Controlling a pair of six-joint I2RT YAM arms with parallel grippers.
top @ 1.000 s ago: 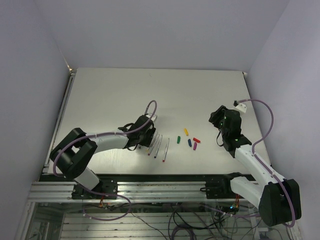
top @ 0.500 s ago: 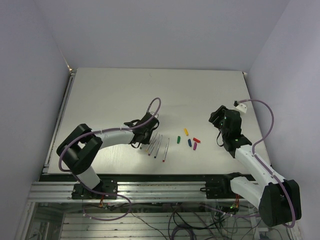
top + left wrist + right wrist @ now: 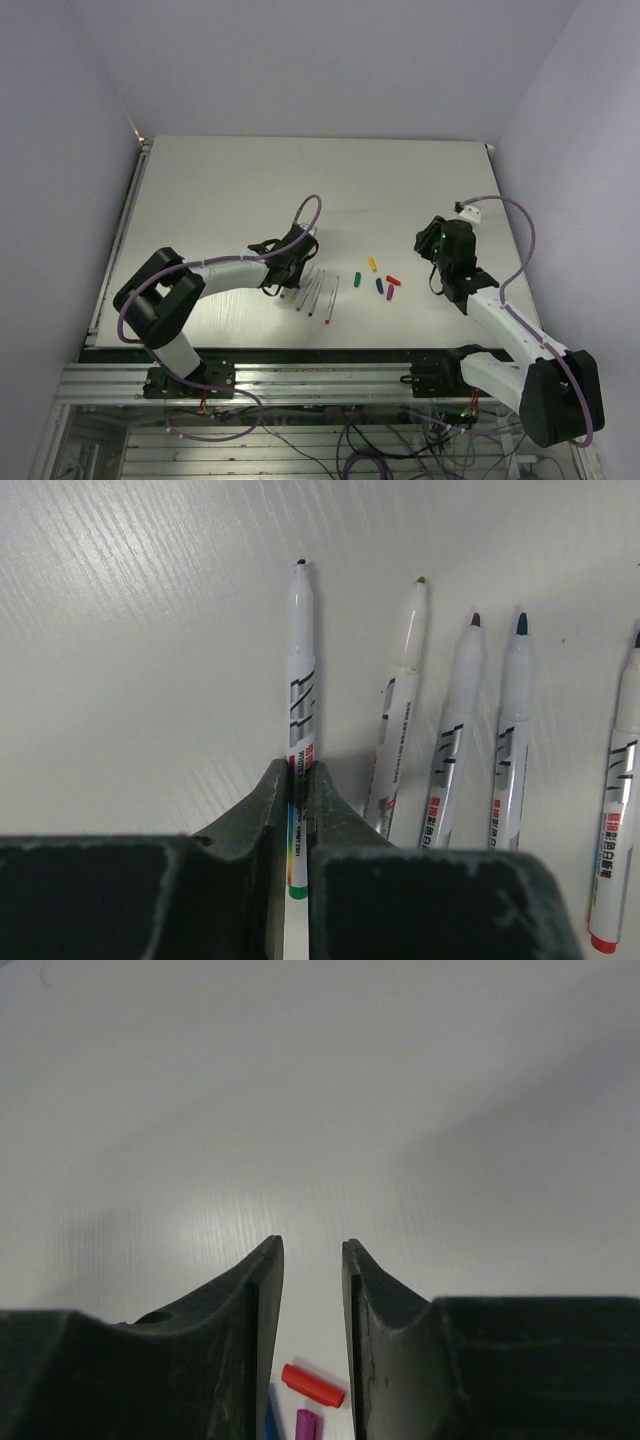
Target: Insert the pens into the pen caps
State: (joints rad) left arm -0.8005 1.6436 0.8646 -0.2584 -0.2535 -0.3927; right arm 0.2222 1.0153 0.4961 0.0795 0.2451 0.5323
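Several grey-white pens [image 3: 316, 291] lie side by side on the table. My left gripper [image 3: 287, 274] is down at their left end. In the left wrist view it [image 3: 298, 780] is shut on the leftmost pen [image 3: 300, 670], which has a green band. The other pens [image 3: 458, 730] lie loose to its right. The pen caps sit right of the pens: green [image 3: 357, 277], yellow [image 3: 372, 264], blue [image 3: 379, 285], red [image 3: 393, 280] and purple [image 3: 390, 294]. My right gripper [image 3: 430, 241] hovers right of the caps. Its jaws [image 3: 312, 1245] stand a narrow gap apart with nothing in them, and the red cap [image 3: 313, 1385] shows below between them.
The white table [image 3: 230, 190] is walled on the left, back and right. The aluminium frame rail [image 3: 320, 370] with both arm bases runs along the near edge. A purple cable [image 3: 310, 210] loops above the left wrist.
My left gripper closed on the leftmost pen. The right gripper's jaws have narrowed and its wrist has shifted slightly left.
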